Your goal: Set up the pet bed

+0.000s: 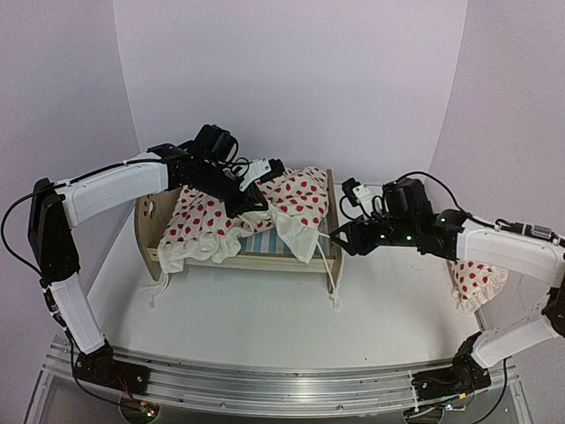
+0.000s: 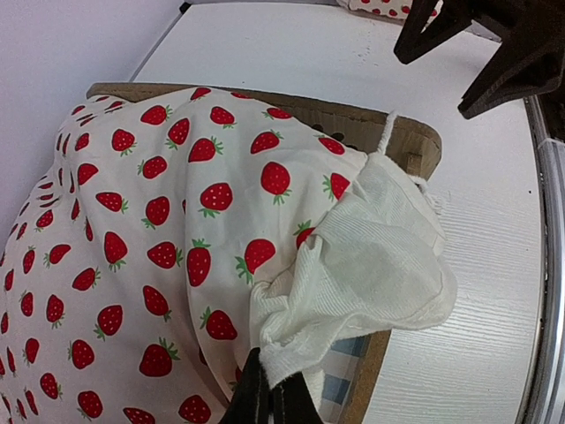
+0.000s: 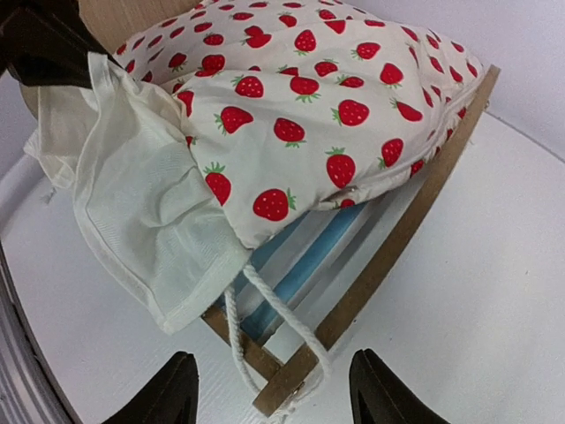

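Note:
The pet bed [image 1: 265, 261] stands mid-table, its light-wood frame [image 3: 415, 212] holding a blue-and-white striped mattress [image 3: 309, 256]. A cream duvet [image 1: 296, 199] printed with red strawberries lies bunched over it. My left gripper [image 2: 269, 389] is shut on the duvet's cream ruffle [image 2: 371, 256] above the bed's middle [image 1: 252, 196]. My right gripper [image 3: 274, 389] is open, just off the wooden corner at the bed's right end [image 1: 340, 238], with a white cord [image 3: 265, 309] hanging in front of its gap. Nothing is held between its fingers [image 3: 168, 397].
A small strawberry-print pillow [image 1: 477, 283] lies on the table under my right arm, far right. White cords [image 1: 334, 283] trail from the bed onto the white tabletop. A metal rail [image 1: 265, 380] runs along the near edge.

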`<action>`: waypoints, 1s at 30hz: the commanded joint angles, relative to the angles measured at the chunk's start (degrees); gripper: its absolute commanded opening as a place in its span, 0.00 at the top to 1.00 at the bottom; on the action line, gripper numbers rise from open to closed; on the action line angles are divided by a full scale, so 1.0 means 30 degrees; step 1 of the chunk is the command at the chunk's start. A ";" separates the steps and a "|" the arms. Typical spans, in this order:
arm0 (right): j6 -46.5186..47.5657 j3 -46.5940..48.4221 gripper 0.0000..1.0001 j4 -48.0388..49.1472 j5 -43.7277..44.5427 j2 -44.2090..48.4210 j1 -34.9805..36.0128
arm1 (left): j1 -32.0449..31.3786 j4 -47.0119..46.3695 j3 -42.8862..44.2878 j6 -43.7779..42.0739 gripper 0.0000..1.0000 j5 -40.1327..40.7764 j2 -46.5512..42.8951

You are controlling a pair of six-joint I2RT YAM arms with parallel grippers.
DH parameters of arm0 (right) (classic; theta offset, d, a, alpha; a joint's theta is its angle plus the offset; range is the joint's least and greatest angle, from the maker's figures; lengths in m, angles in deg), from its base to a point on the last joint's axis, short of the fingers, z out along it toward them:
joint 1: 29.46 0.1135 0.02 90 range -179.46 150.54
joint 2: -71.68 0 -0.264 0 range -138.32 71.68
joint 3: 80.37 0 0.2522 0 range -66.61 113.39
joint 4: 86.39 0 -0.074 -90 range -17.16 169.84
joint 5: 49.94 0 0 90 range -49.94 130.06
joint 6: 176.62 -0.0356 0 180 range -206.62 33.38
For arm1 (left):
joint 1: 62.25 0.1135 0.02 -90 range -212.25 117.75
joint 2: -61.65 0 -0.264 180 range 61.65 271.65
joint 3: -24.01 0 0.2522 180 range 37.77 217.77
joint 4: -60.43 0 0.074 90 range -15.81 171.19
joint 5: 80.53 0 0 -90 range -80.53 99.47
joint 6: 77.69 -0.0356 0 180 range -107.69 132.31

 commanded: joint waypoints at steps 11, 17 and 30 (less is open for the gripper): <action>0.7259 0.3548 0.60 -0.2729 0.2942 -0.4098 0.0098 | 0.0215 -0.0834 -0.0013 -0.0239 1.00 0.0144 -0.0931; 0.6977 0.4439 0.89 -0.2825 0.5141 -0.4582 0.0102 | 0.0307 -0.0883 -0.0210 -0.0221 1.00 0.0115 -0.1059; 0.5552 0.7519 1.00 -0.3011 0.3824 -0.2669 0.0760 | 0.0335 -0.1108 -0.0784 -0.0148 1.00 -0.0001 -0.1323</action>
